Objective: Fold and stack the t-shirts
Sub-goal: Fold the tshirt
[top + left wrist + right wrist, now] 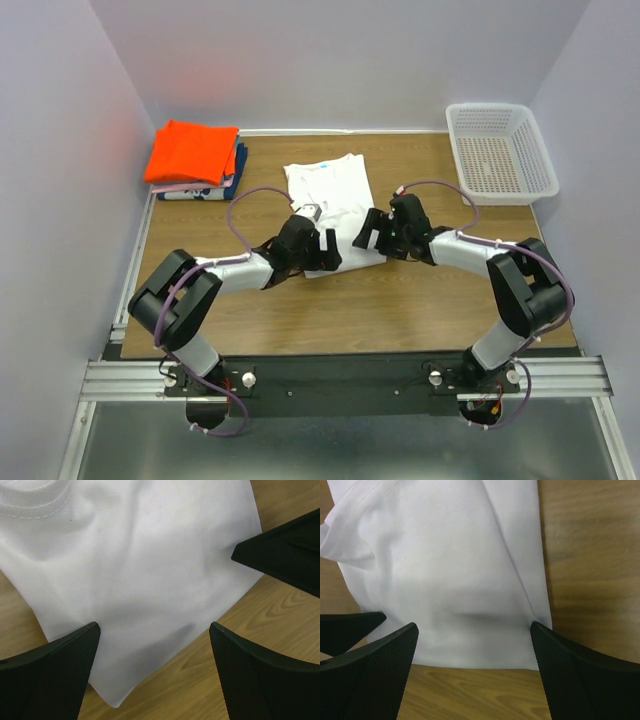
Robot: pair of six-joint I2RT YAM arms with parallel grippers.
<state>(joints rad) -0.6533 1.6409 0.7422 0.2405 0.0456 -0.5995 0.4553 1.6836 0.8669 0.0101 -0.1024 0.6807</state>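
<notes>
**White shirt (330, 190) mid-table, both grippers open above it**

The white shirt lies at the middle of the table (400, 310). The left gripper (153, 630) and right gripper (473, 627) hang over its near edge, jaws spread wide, holding nothing. A folded orange shirt (190, 150) sits on a blue shirt (236, 168) at the far left. A basket (540, 165) stands at the far right.

From above, the left gripper (330, 252) and right gripper (366, 232) cover the near edge of the white t-shirt (330, 185), and its neck label (324, 164) is too small to read. At the far left corner of the table (300, 310), the dark blue t-shirt (238, 163) is mostly hidden under the orange t-shirt (190, 150). Both wrist views crop the white t-shirt at their top edge.
</notes>
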